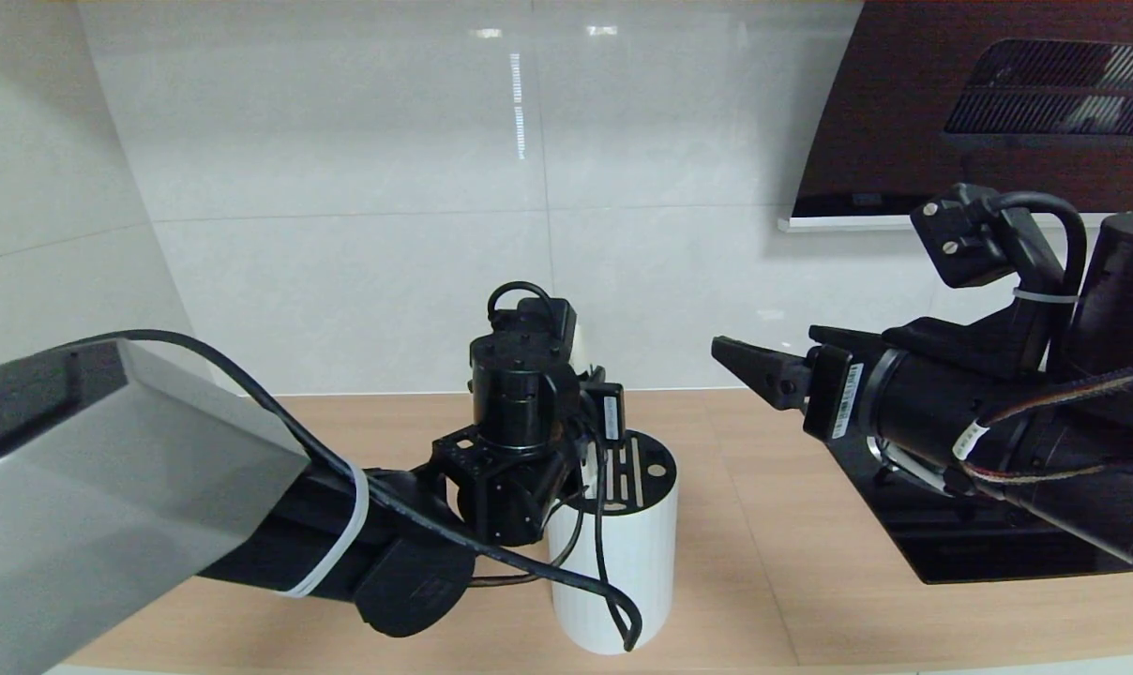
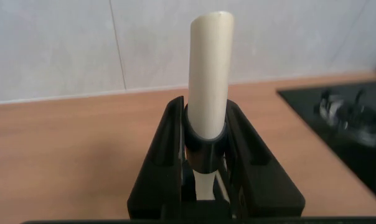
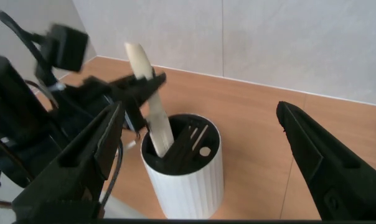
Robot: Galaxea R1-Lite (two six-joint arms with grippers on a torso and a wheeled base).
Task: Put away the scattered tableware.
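1. The left hand (image 2: 205, 134) is closed around the cream-handled utensil (image 2: 210, 68), its fingers clamping the handle low down; the handle stands nearly upright, leaning slightly
2. The utensil sits over the white ribbed holder (image 1: 623, 562) on the wooden table (image 1: 763, 525); in the right wrist view its lower end meets the holder's black slotted top, though how deep it sits cannot be told
3. The right hand (image 1: 740, 364) hangs with its fingers spread wide and holds nothing; it is off to the right, above the edge of the black cooktop (image 1: 951, 544)
4. The step in hand looks to be slotting this utensil into the holder
5. The next move likely calls for a straight lowering along the slot, then letting the fingers part without tipping the holder
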